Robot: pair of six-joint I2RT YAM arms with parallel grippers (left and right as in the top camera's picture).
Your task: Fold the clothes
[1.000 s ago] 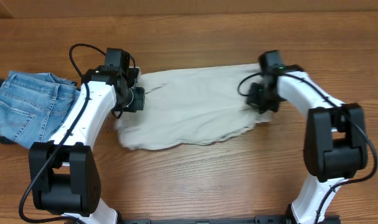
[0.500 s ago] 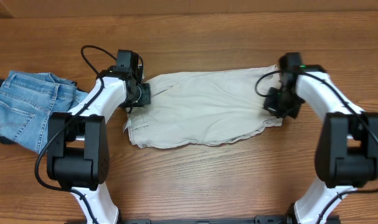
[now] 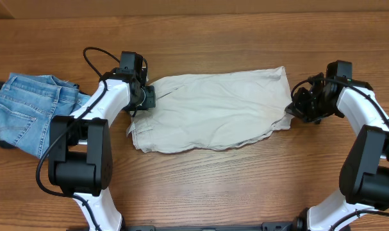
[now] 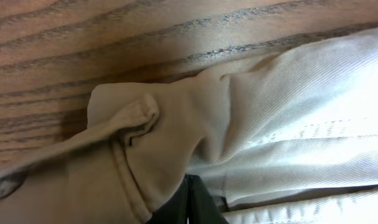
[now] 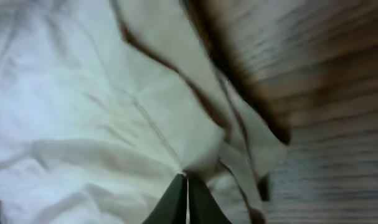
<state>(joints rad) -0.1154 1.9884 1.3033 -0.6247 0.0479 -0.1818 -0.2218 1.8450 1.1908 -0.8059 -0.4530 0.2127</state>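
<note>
Pinching cloth on both sides: with the left gripper (image 3: 143,100) at the left end of the shorts (image 3: 213,112), with the right gripper (image 3: 302,106) at the right edge. Lying spread flat on the table (image 3: 200,186), folded in half, one leg over the other. Further left, jeans (image 3: 27,112) in a heap. Probably early: only the first fold done.

The shorts (image 3: 213,115) between left hand (image 3: 143,101) and right hand (image 3: 295,109); jeans (image 3: 27,114) farther left.
</note>
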